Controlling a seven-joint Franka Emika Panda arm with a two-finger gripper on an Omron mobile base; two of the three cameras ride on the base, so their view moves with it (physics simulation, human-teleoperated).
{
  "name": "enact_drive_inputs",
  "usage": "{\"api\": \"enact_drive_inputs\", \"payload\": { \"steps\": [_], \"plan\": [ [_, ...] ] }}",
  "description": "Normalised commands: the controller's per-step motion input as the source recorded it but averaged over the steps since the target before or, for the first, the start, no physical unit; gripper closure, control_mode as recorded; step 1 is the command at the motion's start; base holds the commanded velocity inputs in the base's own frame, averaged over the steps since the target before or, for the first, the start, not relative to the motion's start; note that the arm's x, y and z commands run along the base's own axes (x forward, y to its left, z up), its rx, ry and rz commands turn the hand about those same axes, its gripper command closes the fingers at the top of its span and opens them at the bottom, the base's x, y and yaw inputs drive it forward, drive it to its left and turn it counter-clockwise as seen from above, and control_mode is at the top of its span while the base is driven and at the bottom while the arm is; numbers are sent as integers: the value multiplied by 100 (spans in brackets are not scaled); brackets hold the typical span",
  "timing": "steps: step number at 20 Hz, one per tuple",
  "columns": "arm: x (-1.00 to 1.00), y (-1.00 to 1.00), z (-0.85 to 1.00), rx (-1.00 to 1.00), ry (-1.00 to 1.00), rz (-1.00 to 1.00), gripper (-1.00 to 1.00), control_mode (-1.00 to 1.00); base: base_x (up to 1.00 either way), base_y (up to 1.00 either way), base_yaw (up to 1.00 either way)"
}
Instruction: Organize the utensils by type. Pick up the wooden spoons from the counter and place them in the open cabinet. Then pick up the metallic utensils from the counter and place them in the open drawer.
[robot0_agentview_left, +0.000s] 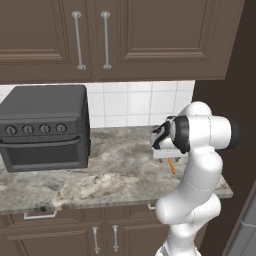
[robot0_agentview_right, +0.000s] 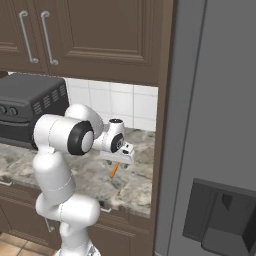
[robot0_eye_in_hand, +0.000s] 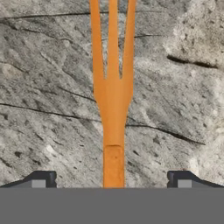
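A slim orange fork-shaped utensil (robot0_eye_in_hand: 113, 113) lies flat on the veined stone counter (robot0_eye_in_hand: 43, 109). Its three tines point to the top of the hand view. My gripper (robot0_eye_in_hand: 113, 179) hovers just above its handle, open, one dark fingertip (robot0_eye_in_hand: 41, 179) on each side and nothing gripped. From the base views the hand (robot0_agentview_left: 167, 156) hangs low over the counter (robot0_agentview_left: 115, 175) near its right end, and the orange utensil (robot0_agentview_left: 172, 166) (robot0_agentview_right: 114, 171) pokes out beneath the gripper (robot0_agentview_right: 117, 159). The open cabinet and the open drawer are out of view.
A dark toaster oven (robot0_agentview_left: 45, 127) stands on the counter's left part. Closed brown wall cabinets (robot0_agentview_left: 120, 40) hang above. A tall grey fridge (robot0_agentview_right: 215, 125) and a brown side panel (robot0_agentview_right: 162, 125) bound the counter on the right.
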Motion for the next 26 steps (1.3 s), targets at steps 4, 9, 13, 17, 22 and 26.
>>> {"api": "enact_drive_inputs", "payload": {
  "steps": [4,9,13,17,22,26],
  "plan": [
    [15,-5,-27,-1,0,0,-100,-100,0,0,0],
    [-1,-2,-46,-3,0,0,100,-100,0,0,0],
    [-15,0,-65,-1,1,1,100,-100,0,0,0],
    [-38,-2,-37,0,0,9,100,-100,0,0,0],
    [-42,2,4,2,1,10,100,-100,0,0,0],
    [-54,1,50,0,-1,11,100,-100,0,0,0]
  ]
}}
